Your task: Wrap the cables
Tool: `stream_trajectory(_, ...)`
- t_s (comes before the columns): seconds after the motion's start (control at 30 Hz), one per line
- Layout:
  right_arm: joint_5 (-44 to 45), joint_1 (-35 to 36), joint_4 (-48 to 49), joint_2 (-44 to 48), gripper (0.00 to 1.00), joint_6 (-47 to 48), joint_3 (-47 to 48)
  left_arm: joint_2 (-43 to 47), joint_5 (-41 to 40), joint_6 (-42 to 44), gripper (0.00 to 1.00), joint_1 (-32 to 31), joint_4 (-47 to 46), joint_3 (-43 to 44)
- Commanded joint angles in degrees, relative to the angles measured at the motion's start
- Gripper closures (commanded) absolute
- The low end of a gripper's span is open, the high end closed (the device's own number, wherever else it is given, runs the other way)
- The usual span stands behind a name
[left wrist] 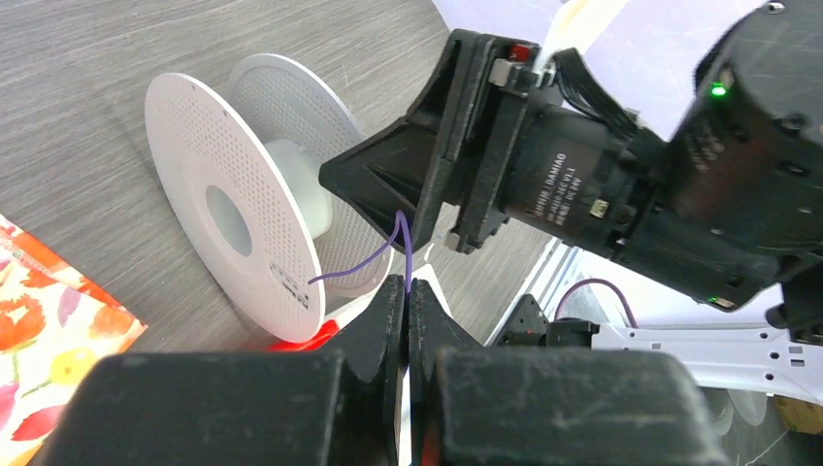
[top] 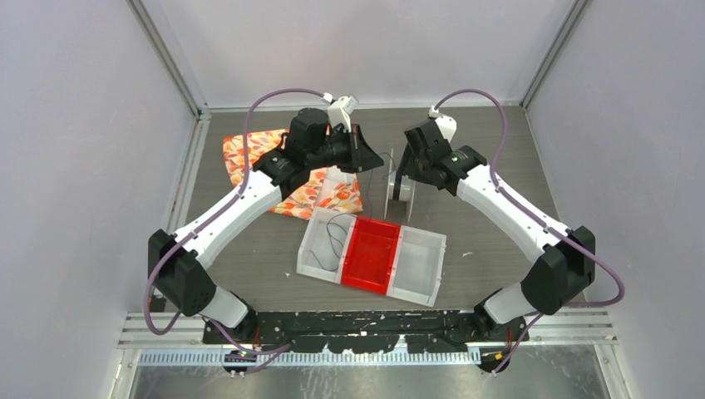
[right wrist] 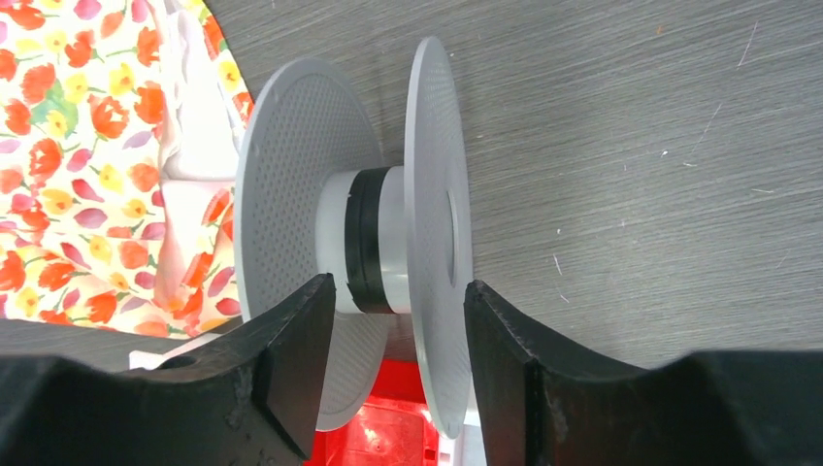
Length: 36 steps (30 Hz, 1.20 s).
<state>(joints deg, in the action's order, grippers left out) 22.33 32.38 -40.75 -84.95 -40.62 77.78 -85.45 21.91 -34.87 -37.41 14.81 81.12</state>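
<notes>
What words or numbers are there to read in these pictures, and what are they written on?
"DAMIAO": on the black motor, seen from the left wrist.
Smaller print next to it on the same motor: too small to read.
Little dark marks near the edge of the white spool: too blurred to read.
Top view and right wrist view: no writing to be seen.

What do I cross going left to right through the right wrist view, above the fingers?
The floral cloth → spool's left flange → dark wound band on the hub → spool's right flange → bare table.
</notes>
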Motion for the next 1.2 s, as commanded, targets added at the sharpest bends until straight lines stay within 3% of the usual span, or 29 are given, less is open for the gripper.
stream_trajectory(0.0,-0.69,-0.2,1.77,4.55,0.42,-1.17,0.1,-0.27,0.88,-3.3,1.0,-0.12,-8.1,-1.41)
stream_trajectory(0.4,1.72,-0.16,0.25,11.21,0.36,-2.18,-1.72,-1.53,0.17,-7.28,1.0,-1.25,-19.12,-6.13)
stream_trajectory(0.73,-3.09,-0.18,3.41,16.63,0.32,-0.48,-7.38,-2.3,-3.79,-7.41,1.0,-1.4,-20.06,-6.99)
stream_trajectory(0.93,-6.12,-0.21,9.97,21.28,0.27,-1.12,-13.32,-4.79,-4.33,-14.52,0.99,-1.37,-16.69,-5.49)
stream_trajectory(1.17,-5.74,0.03,11.22,21.13,0.25,-0.94,-14.34,-6.61,-2.93,-20.71,0.99,-1.97,-18.56,-6.28)
